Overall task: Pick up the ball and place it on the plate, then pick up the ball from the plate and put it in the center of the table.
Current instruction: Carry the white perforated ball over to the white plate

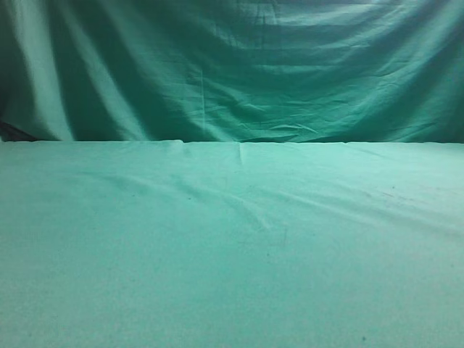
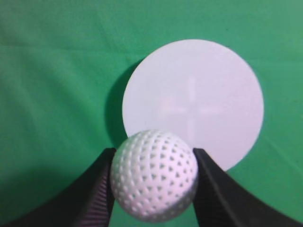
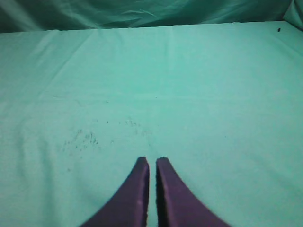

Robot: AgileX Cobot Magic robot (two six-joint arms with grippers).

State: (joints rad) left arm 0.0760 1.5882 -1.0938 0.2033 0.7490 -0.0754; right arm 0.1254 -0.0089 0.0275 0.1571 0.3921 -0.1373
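Observation:
In the left wrist view the white dimpled ball (image 2: 154, 175) sits between my left gripper's two black fingers (image 2: 154, 163), which are shut on it and hold it above the table (image 2: 52, 80). The round white plate (image 2: 199, 94) lies flat on the green cloth just beyond the ball, casting a shadow to its left. In the right wrist view my right gripper (image 3: 152, 161) is shut and empty, low over bare green cloth (image 3: 151, 85). The exterior view shows only the table (image 1: 232, 246); neither the ball, plate nor grippers appear there.
A draped green backdrop curtain (image 1: 232, 65) hangs behind the table's far edge. It also shows at the top of the right wrist view (image 3: 142, 12). Small dark specks (image 3: 83, 139) mark the cloth ahead of the right gripper.

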